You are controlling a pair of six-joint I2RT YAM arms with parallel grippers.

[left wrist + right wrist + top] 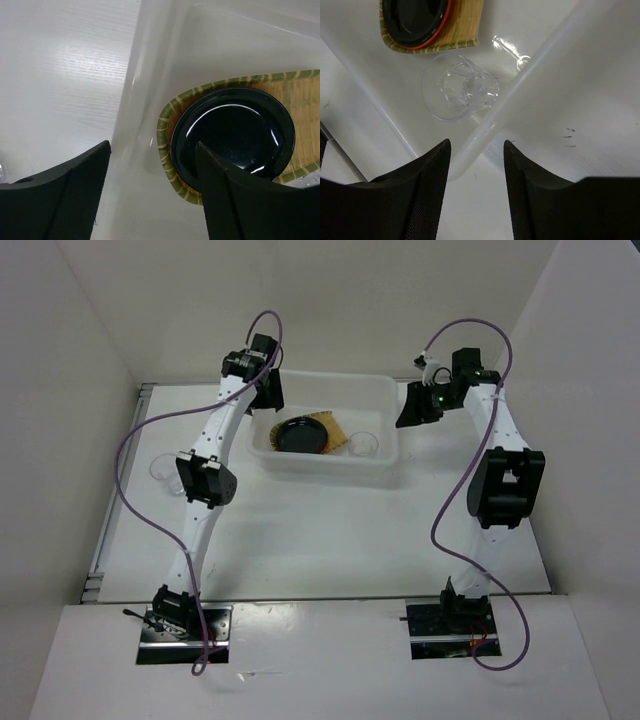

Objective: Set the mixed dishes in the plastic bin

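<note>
Bin (322,464) holds tray (340,428), black plate (302,435) and 1 cup (364,445). A 2nd cup (163,468) stands on the surface (330,530) left of the bin. Left pincer (152,150) and right pincer (476,145) hang over the bin's rim, open, empty. Advised: left pincer straddles the bin's left wall, closing gently.

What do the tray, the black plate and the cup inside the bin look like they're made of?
Tray: likely woven bamboo, matte tan strips, green-striped rim. Black plate: glossy with sharp highlights; plastic or glazed ceramic, unclear. Cup: clear and faceted, probably thin plastic.
</note>
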